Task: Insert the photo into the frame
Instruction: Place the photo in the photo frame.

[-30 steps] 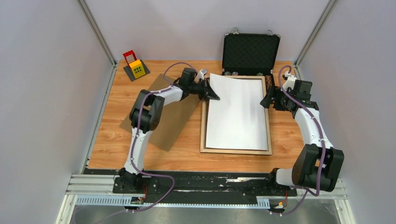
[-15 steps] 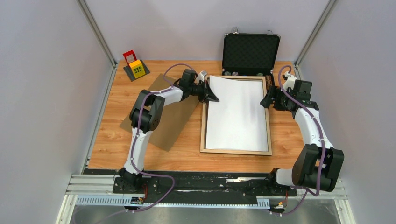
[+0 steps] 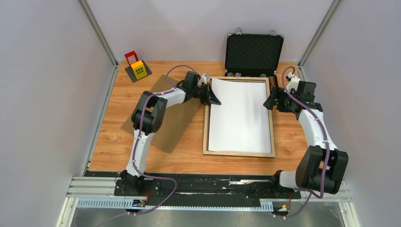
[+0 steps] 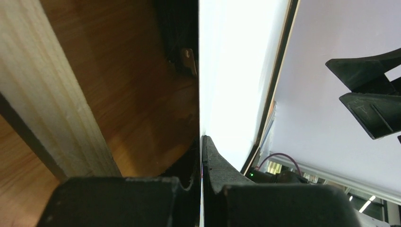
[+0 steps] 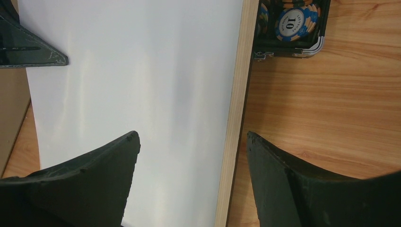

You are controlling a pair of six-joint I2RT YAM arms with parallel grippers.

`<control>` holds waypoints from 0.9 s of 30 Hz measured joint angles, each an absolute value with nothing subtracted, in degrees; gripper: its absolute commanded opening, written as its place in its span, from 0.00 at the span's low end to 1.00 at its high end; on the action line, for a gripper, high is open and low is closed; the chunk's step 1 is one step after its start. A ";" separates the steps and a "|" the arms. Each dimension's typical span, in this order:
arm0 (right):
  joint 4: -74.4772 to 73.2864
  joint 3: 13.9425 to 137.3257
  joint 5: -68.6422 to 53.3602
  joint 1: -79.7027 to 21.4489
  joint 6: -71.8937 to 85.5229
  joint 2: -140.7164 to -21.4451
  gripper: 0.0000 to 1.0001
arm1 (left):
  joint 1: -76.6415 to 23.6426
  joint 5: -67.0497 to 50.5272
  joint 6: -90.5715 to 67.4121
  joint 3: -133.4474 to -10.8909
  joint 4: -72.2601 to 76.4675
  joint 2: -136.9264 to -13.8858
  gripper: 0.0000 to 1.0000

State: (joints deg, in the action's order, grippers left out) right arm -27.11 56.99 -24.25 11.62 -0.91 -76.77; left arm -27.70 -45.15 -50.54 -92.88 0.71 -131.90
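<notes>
L jaws are pinching photo [image 3: 239, 116] at upper-left corner, white side up over frame [image 3: 239, 154]; R jaws are hovering spread across frame's right rail.

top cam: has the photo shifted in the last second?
Yes. The photo, pinched by the left gripper, slid toward the near side: its far edge overlapped the frame's far rail and now lies just inside it.

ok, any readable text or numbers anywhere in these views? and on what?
"10": on the blue and orange poker chip in the black case, right wrist view.
Small lettering ringing that number: too small to read.
Nothing else legible; the photo shows only a blank white face.
</notes>
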 measured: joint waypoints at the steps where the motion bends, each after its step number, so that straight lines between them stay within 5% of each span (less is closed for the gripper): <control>1: -27.11 56.99 -24.27 11.62 -0.91 -76.77 0.81 | -27.73 -44.99 -50.46 -92.88 0.58 -131.90 0.00; 21: -27.11 56.97 -24.62 11.62 -0.91 -76.86 0.81 | -27.70 -43.38 -50.41 -92.95 -0.30 -131.46 0.00; 27: -27.11 56.97 -24.64 11.62 -0.91 -77.01 0.81 | -27.70 -43.35 -50.39 -93.17 -0.51 -131.46 0.17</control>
State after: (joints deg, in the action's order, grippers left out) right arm -27.11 56.97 -24.64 11.62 -0.91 -77.01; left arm -27.70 -43.35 -50.39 -93.17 -0.51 -131.46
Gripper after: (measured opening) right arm 0.809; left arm 0.105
